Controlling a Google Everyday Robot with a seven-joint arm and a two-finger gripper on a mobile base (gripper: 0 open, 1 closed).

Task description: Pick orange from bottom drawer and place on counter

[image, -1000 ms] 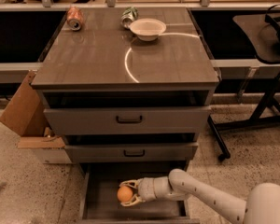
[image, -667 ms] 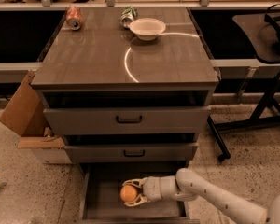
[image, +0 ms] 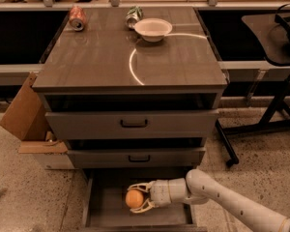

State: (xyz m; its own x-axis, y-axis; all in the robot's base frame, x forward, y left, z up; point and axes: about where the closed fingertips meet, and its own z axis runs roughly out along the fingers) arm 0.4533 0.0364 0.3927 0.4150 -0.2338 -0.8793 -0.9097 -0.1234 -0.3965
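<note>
The orange is a small round fruit inside the open bottom drawer, held above the middle of its floor. My gripper reaches in from the right on a white arm, with one finger above the orange and one below it, closed around it. The counter is the glossy grey-brown top of the cabinet, with a curved white reflection.
On the counter stand a white bowl, a red can lying at the back left and a green can. A cardboard box leans left of the cabinet. A black stand is at the right.
The arm has shifted a little to the right with the orange between the fingers; the orange stays inside the bottom drawer.
</note>
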